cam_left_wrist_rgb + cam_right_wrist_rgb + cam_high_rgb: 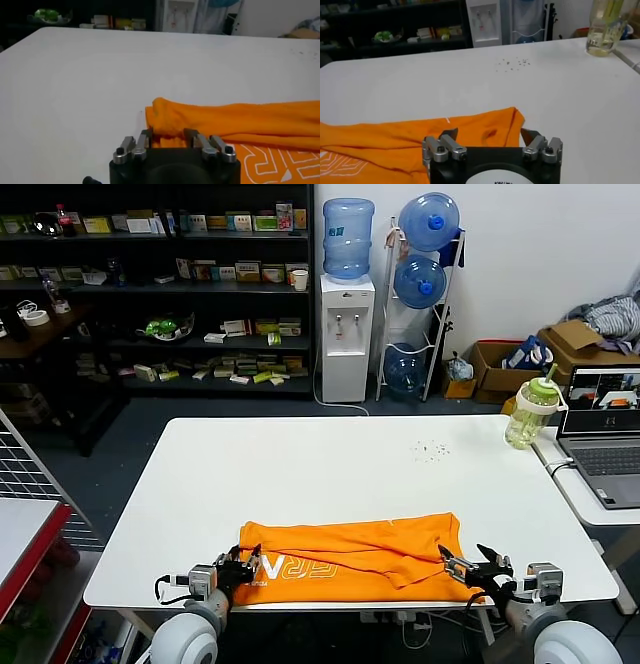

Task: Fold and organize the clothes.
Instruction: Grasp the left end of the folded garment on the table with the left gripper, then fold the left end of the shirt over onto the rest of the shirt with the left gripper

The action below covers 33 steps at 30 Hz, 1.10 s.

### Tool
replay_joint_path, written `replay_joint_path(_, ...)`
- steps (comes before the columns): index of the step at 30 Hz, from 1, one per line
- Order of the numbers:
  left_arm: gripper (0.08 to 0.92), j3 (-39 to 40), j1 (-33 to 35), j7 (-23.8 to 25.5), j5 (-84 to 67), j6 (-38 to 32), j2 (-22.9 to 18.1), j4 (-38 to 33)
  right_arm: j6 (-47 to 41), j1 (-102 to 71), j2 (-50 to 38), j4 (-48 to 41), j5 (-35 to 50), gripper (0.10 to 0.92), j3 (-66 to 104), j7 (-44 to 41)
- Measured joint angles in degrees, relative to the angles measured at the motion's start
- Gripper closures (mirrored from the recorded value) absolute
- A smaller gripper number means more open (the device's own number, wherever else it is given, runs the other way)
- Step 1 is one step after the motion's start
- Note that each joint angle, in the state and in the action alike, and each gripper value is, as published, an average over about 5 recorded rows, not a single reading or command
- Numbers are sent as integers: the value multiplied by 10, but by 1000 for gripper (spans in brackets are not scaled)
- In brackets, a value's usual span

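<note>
The orange T-shirt [360,556] lies folded into a wide band along the front edge of the white table [330,464], white logo facing up near its left end. My left gripper [238,568] is at the shirt's left end. In the left wrist view [168,138] its fingers are drawn in on the bunched edge of the shirt [240,117]. My right gripper [476,570] is at the shirt's right end. In the right wrist view [489,135] it is wide open, with the corner of the shirt [420,137] lying between its fingers.
A green-lidded bottle [529,414] stands at the table's back right corner, beside a laptop [605,424] on a side desk. A few dark specks [432,450] lie on the table. A wire rack [30,484] stands to the left.
</note>
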Motion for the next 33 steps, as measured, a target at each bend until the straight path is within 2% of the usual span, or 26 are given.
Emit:
replay_joint_path(8, 821, 4, 3, -9, -10, 1, -1, -10, 2, 6, 1, -5, 0, 203, -5, 1)
replay_joint_path(12, 893, 3, 0, -15, -17, 5, 6, -21, 4, 12, 2, -8, 0, 203, -10, 2)
replay_joint_path(21, 897, -15, -4, -22, -46, 14, 54, -47, 9, 32, 7, -16, -1, 203, -25, 3)
replay_joint_path(33, 897, -83, 6, -4, -98, 10, 188, -8, 12, 64, 17, -26, -2, 203, -51, 3)
